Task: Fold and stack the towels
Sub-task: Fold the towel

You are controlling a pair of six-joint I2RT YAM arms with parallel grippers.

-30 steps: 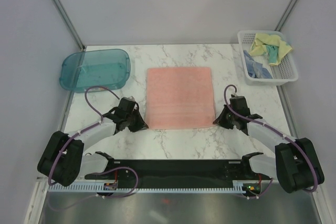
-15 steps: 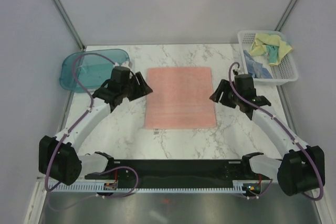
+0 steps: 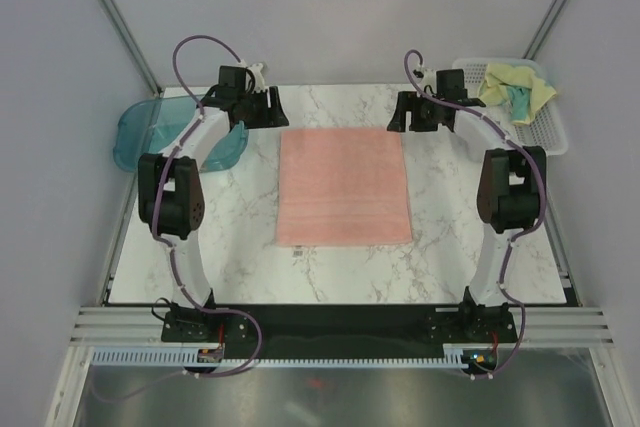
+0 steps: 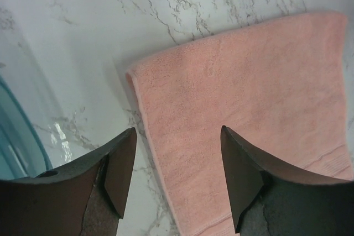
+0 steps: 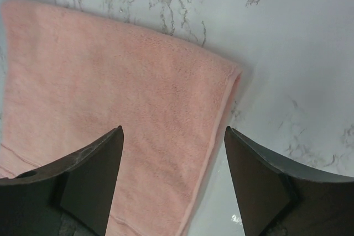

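Observation:
A salmon-pink towel [image 3: 343, 185] lies flat on the marble table, spread out as a rectangle. My left gripper [image 3: 262, 107] hovers open over its far left corner; in the left wrist view the towel [image 4: 249, 98] corner sits between and ahead of the left gripper [image 4: 177, 130] fingers, nothing held. My right gripper [image 3: 412, 114] hangs open above the far right corner, and in the right wrist view the towel [image 5: 110, 92] edge runs between the right gripper [image 5: 173, 129] fingers. A pale yellow towel with a teal panel [image 3: 515, 82] sits crumpled in the basket.
A white mesh basket [image 3: 555, 137] stands at the back right, partly behind the right arm. A teal translucent tray [image 3: 135, 137] lies at the back left, its rim [image 4: 14, 136] close beside the left gripper. Grey walls close in the table behind.
Both grippers opened at the towel's near corners, and both arms stretched forward to its far corners. The pink towel has stayed where it lay.

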